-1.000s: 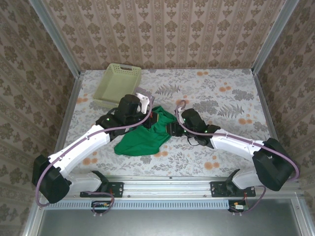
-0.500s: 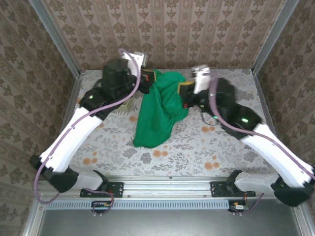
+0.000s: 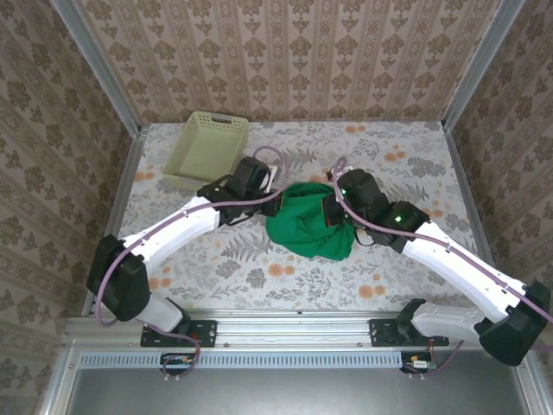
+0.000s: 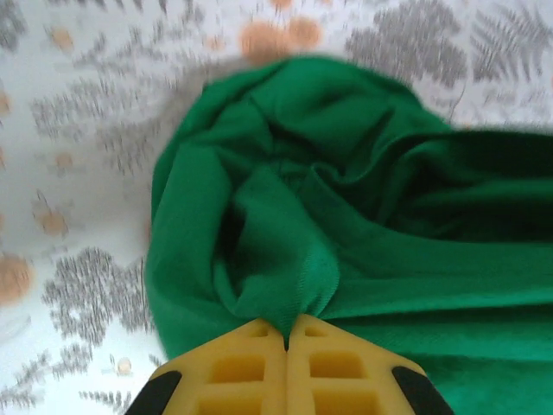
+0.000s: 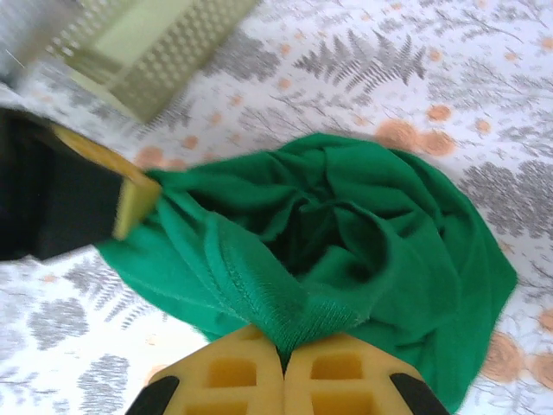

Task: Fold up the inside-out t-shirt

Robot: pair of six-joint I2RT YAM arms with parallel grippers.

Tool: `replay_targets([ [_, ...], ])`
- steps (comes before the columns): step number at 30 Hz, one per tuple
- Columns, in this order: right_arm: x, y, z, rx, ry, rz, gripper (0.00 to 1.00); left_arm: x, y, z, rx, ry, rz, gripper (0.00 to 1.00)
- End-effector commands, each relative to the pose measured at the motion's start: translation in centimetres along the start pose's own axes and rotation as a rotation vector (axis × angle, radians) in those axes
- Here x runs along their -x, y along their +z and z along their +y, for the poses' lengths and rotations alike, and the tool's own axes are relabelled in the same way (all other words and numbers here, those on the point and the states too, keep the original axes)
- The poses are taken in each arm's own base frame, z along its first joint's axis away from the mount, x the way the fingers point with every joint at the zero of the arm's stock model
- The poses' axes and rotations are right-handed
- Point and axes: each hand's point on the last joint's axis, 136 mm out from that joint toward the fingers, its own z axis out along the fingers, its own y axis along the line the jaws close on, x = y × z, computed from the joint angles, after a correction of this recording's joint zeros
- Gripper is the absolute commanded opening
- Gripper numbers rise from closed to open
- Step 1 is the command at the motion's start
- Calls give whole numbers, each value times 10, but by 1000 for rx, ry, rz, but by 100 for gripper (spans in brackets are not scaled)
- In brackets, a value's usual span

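The left hand [image 4: 286, 339] is clamped on the shirt [image 3: 309, 226], bunched on the desk [image 3: 406, 164]. The right hand [image 5: 282, 350] pinches another fold

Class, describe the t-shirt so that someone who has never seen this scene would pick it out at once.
Start at the flowered table and look to its middle, between the left arm and right arm. There lies the t-shirt, a crumpled heap. It is soft, bright green cloth, unlike the pale, stiff lattice basket at the far left corner.
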Motion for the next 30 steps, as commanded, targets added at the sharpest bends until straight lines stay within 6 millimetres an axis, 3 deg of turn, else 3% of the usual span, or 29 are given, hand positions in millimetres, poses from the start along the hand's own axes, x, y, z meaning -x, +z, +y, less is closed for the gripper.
replay_targets([
  [1, 38, -29, 32, 162, 77, -90, 0, 26, -43, -15, -61, -5, -161, 5],
  [6, 30, 22, 50, 193, 119, 9, 0, 3, -61, 4, -42, -50, -232, 19],
  [7, 31, 35, 54, 192, 129, 33, 0, -3, -64, 11, -27, -64, -236, 25],
  [12, 37, 102, 66, 157, 133, 142, 0, -31, -73, 54, 91, -159, -217, 39],
  [15, 39, 130, 55, 93, 138, 218, 24, -38, -77, 64, 83, -200, -218, 45],
  [17, 41, 130, 46, 70, 139, 232, 37, -38, -76, 59, 58, -194, -206, 50],
  [19, 44, 112, 39, 54, 125, 196, 52, -35, -74, 52, 30, -181, -188, 54],
  [21, 38, 92, 29, 35, 118, 166, 59, -33, -69, 46, 15, -164, -162, 58],
  [24, 9, 68, 15, 28, 125, 156, 60, -27, -58, 34, -7, -138, -131, 65],
  [26, -22, 60, 9, 38, 135, 189, 56, -23, -46, 27, -22, -130, -102, 68],
  [30, -71, 62, 9, 40, 130, 216, 55, -15, -24, 12, -61, -124, -59, 69],
])
